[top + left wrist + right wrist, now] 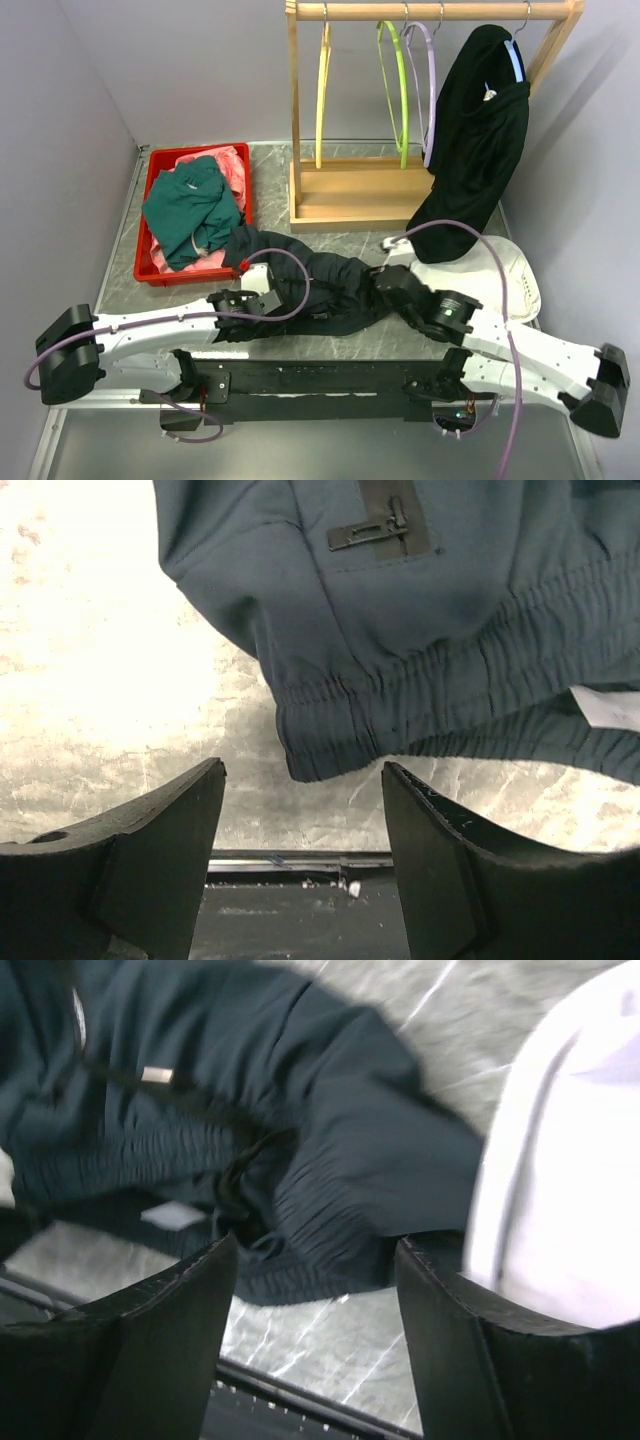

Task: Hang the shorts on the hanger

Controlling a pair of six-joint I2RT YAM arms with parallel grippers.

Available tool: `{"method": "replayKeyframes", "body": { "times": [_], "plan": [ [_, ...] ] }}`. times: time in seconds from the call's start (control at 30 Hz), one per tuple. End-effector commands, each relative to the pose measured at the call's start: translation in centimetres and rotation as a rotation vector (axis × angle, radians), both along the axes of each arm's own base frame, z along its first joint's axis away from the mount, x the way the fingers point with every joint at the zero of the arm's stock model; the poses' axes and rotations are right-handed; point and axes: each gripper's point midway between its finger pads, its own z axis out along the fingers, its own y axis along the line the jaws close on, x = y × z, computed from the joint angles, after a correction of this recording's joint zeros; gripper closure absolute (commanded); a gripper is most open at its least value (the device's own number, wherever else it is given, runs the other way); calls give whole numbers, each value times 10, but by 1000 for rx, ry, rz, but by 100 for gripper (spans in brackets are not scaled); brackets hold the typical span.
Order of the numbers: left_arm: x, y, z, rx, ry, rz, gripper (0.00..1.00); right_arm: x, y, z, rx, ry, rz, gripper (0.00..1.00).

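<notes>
1. The shorts (310, 280) lie crumpled on the table (330, 240) between the two arms, just in front of the rack (350, 195).
2. The hanger (432, 100) hangs bare on the rack's rail, between a green hanger (402, 140) and a black garment (480, 140); nothing is on it yet.
3. The left gripper (303, 780) is spread wide and empty, with the elastic waistband just ahead of its fingers.
4. The right gripper (317, 1250) is also wide, gripping nothing as far as shows. It sits near the waistband's other end, beside a white object (570, 1160).
5. I judge that almost the whole task is left: grasp the shorts, lift them, and drape them over the hanger.
</notes>
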Motion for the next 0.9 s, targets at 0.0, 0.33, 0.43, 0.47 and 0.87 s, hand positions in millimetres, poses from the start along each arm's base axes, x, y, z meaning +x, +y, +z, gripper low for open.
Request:
{"method": "replayKeyframes", "body": {
  "times": [0.0, 0.33, 0.43, 0.47, 0.87],
  "plan": [
    [18, -3, 2, -7, -88, 58, 30, -1, 16, -3, -95, 0, 32, 25],
    [46, -2, 4, 108, -185, 111, 47, 17, 3, -41, -314, 27, -93, 25],
    [54, -3, 15, 83, -223, 121, 61, 18, 5, -51, -324, 36, -85, 31],
    [58, -3, 23, 60, -244, 131, 72, 19, 5, -53, -331, 41, -101, 34],
    [82, 14, 175, -166, -409, 140, 99, 44, -21, 76, -184, -187, -283, 100]
  ]
}}
